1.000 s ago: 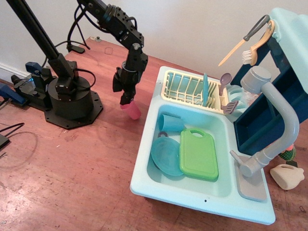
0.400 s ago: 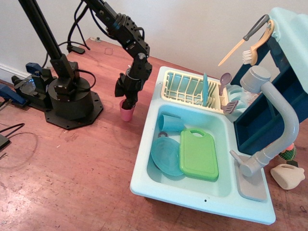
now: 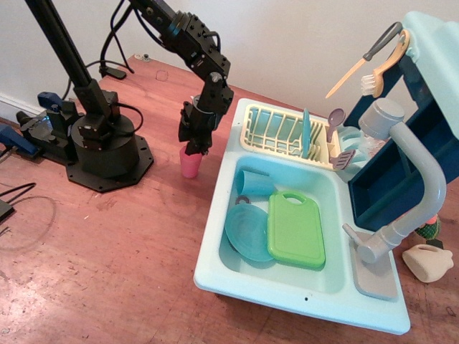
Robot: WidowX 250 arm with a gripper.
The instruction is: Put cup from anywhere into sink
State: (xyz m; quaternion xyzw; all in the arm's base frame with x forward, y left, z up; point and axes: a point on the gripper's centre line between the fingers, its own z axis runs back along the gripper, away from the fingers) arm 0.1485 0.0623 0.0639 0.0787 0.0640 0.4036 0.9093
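A: Gripper (image 3: 193, 148) state? 
B: Can't tell. Fingertips are sunk into the pink cup's (image 3: 190, 164) mouth, and the dark wrist hides the gap.
A: Cup location?
B: Upright on the wooden counter (image 3: 107, 251), just beside the sink's (image 3: 215, 236) left wall, toward the far edge. Not in the basin.
A: Change?
B: A second ago it was already upright; now it stands, slightly nearer the sink.
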